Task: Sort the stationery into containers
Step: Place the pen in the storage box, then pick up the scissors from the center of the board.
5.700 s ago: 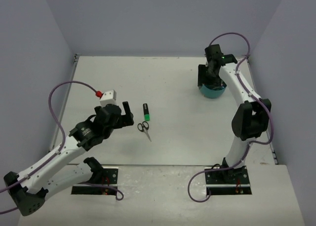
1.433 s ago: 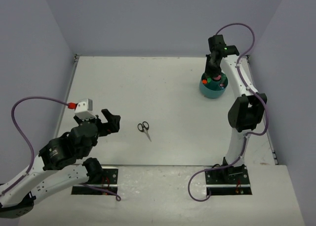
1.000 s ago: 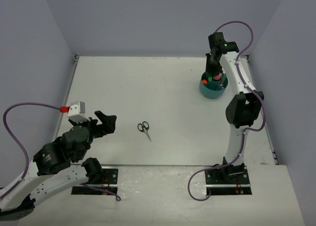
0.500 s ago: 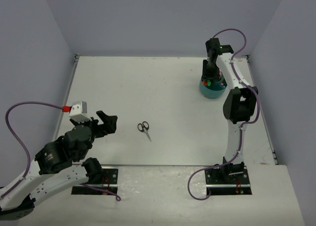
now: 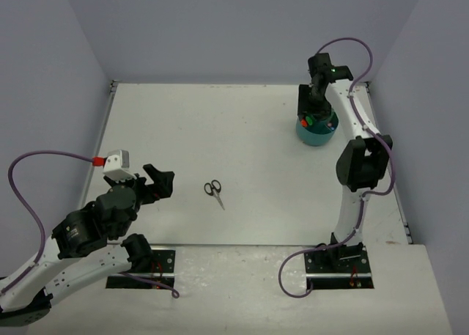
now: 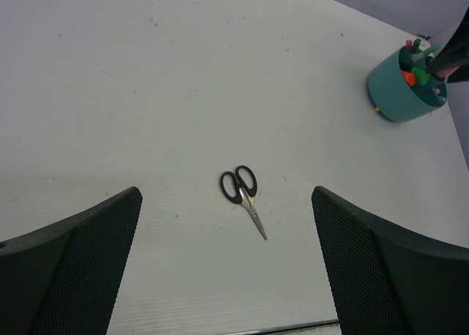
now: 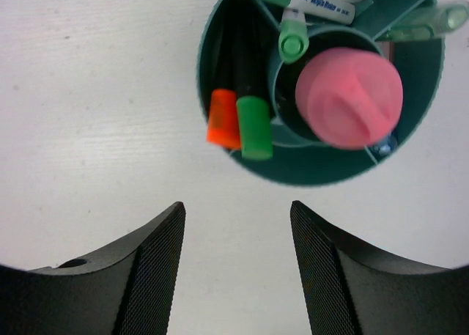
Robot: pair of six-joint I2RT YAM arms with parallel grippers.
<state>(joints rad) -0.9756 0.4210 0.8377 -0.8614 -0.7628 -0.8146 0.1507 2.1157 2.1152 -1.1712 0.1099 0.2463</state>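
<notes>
Scissors are what our next grasp has to deal with, so we start at the hand nearest them. Our left gripper hangs over the near-left part of the table with its fingers spread fully wide and nothing between them. In the left wrist view the scissors lie straight ahead, centred between the two fingers but well apart from them. They lie flat with blades closed, black handle loops toward the far side and the tip pointing near and right.

We judge them light and stiff. They are also thin and low against the surface, and the bare steel blades look slippery and narrow. The handle loops are the thickest and least slick part. We would close across both loops together, or just below them at the pivot, so the blades cannot swing open.

Far right, our right gripper hovers above the round teal desk organizer, its fingers parted and empty. An orange highlighter and a green highlighter stand side by side in a ring compartment. The pink-capped bottle fills the centre well. The organizer looks crowded, so we expect the scissors to need a ring slot, dropped in tip first.
</notes>
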